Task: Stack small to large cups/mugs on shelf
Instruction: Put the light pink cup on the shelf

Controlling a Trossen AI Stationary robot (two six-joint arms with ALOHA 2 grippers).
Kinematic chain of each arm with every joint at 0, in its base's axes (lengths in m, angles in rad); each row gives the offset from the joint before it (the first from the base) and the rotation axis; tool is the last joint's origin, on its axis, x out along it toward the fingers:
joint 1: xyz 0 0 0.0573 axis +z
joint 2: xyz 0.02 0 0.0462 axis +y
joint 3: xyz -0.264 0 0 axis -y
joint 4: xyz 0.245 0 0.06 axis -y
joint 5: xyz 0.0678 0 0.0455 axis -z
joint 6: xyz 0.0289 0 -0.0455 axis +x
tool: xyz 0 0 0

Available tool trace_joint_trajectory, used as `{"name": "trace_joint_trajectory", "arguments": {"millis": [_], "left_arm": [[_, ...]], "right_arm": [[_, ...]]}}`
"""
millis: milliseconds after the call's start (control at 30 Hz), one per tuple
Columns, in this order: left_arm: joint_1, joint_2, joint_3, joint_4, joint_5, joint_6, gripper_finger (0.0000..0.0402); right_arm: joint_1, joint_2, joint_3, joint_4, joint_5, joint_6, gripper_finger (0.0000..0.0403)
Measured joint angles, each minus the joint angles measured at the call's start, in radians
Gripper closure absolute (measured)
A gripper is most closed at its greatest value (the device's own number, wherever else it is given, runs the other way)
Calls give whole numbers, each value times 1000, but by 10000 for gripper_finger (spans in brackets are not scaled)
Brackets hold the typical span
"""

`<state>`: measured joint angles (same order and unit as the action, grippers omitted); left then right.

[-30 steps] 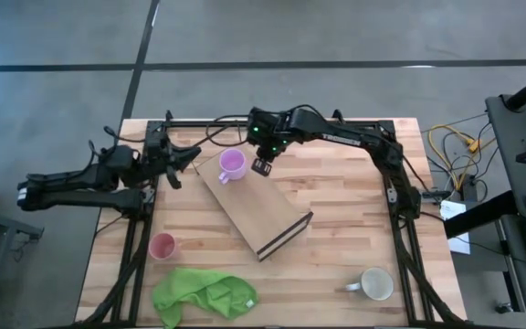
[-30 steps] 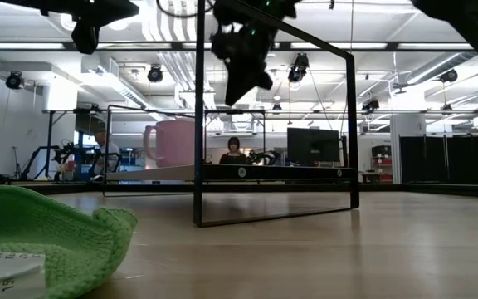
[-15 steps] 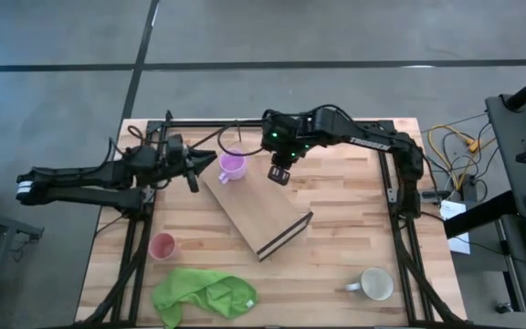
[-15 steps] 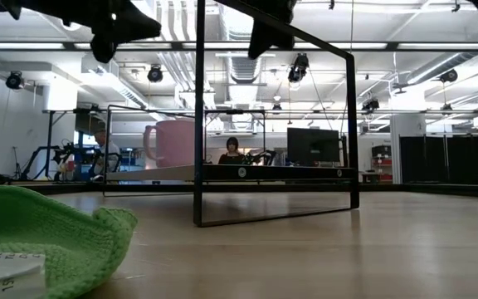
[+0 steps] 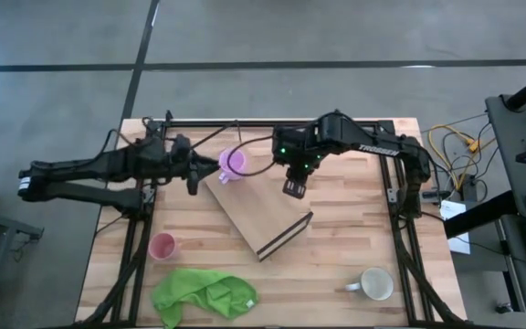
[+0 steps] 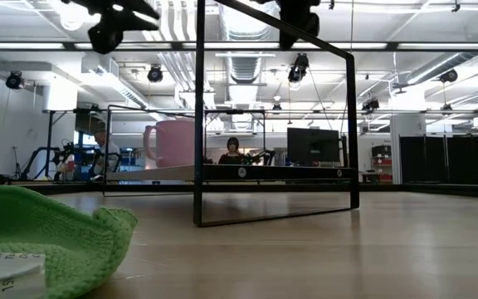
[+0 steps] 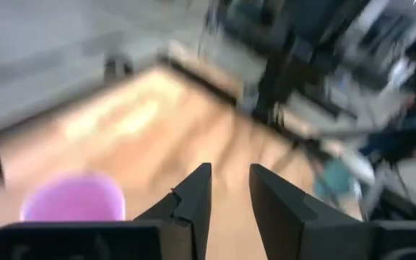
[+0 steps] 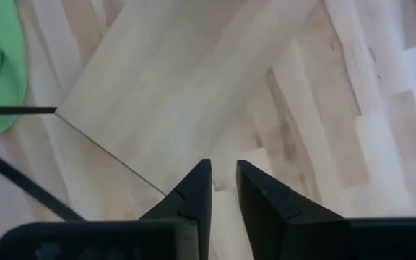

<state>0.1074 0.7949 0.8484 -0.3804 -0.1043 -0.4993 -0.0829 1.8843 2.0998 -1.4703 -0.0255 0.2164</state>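
1. Purple is the colour of the cup (image 5: 233,163) standing on the far-left corner of the shelf (image 5: 256,208), its handle turned toward the near side.
2. The left gripper (image 5: 193,174) is held just to the left of that cup, fingers nearly closed around nothing – the cup lies to its right, and this arm is the nearer one.
3. The right gripper (image 5: 293,188) hangs above the shelf's far-right edge, also nearly closed and empty.
4. The shelf's long axis runs from far left to near right.
5. Three cups are counted – the purple one, a pink cup (image 5: 162,246) on the table near left, and a white mug (image 5: 375,283) near right.
6. One green cloth (image 5: 203,294) is seen.
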Motion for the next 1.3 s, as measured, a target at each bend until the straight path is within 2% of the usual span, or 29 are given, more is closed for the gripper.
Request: {"name": "trace_joint_trajectory", "arguments": {"millis": [100, 267, 333, 433, 567, 767, 900, 1100, 1200, 1300], "left_arm": [[-3, 43, 96, -231, 111, -47, 324], [-11, 120, 246, -517, 388, -135, 325], [-28, 150, 295, -618, 461, -162, 325], [-70, 187, 356, -777, 514, -206, 325], [-160, 227, 400, -927, 519, -334, 325], [-344, 280, 404, -877, 515, -645, 325], [-477, 345, 403, -838, 454, -851, 325], [-612, 451, 396, -841, 350, -1015, 325], [-644, 491, 387, -842, 284, -1087, 325], [-648, 523, 384, -875, 273, -1118, 325]], "right_arm": [[18, 0, 0, 0, 0, -7, 337], [30, 0, 0, -1, 0, -7, 333], [30, 0, 0, -7, 0, -8, 332], [30, 0, 0, -16, 0, -8, 332], [30, 0, 0, -16, 1, -7, 334], [30, 0, -2, -15, 1, -7, 330], [30, 0, -2, -15, 1, -7, 328], [30, 0, -2, -14, 1, -18, 330], [30, 0, -2, -13, 1, -41, 327], [30, 0, -4, -14, 1, -42, 326]]}}
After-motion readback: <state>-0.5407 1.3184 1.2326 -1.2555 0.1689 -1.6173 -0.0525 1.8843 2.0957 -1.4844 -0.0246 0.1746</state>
